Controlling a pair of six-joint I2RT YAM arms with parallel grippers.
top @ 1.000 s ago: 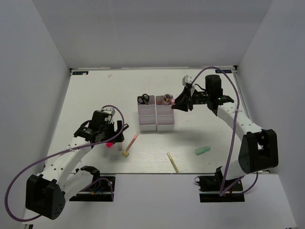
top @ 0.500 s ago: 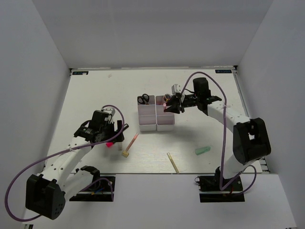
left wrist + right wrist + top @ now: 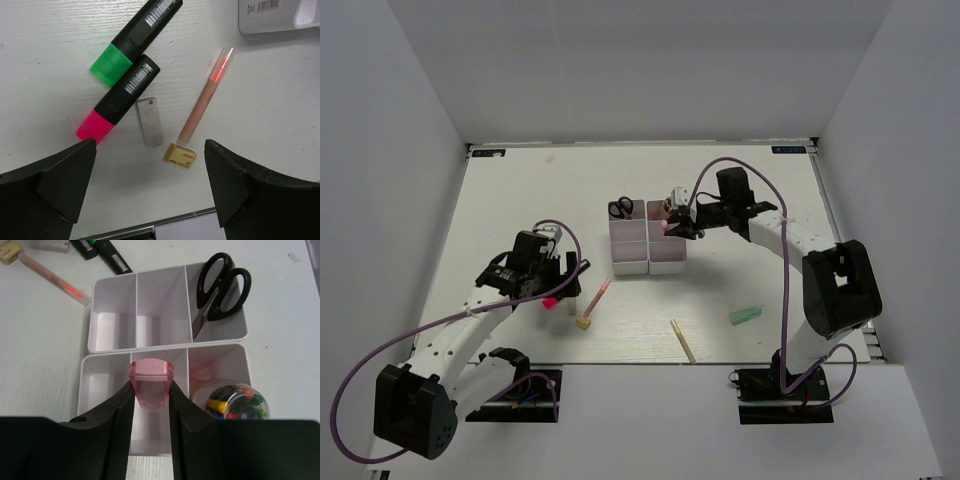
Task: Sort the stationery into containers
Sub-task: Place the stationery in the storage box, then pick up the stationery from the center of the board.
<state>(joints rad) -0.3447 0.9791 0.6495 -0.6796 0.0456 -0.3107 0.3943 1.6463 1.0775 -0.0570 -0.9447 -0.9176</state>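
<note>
The white bins [image 3: 647,262] stand mid-table in two columns. Black-handled scissors [image 3: 217,290] lie in the far left bin [image 3: 620,209]. My right gripper [image 3: 151,390] is shut on a small pink translucent piece [image 3: 151,375] and holds it over the middle bin of the right column [image 3: 670,222]. My left gripper [image 3: 150,185] is open and empty above a green-capped marker [image 3: 135,37], a pink-capped marker [image 3: 117,97], a pink pencil [image 3: 202,107] and a tan eraser [image 3: 180,156].
A clear jar of coloured pins [image 3: 232,400] sits in the far right bin. A small grey metal piece [image 3: 150,121] lies beside the markers. A mint-green piece [image 3: 745,316] and a tan pencil [image 3: 683,341] lie near the front right.
My right gripper has moved down and slightly left over the right column, carrying the pink piece. The left arm has not moved.
</note>
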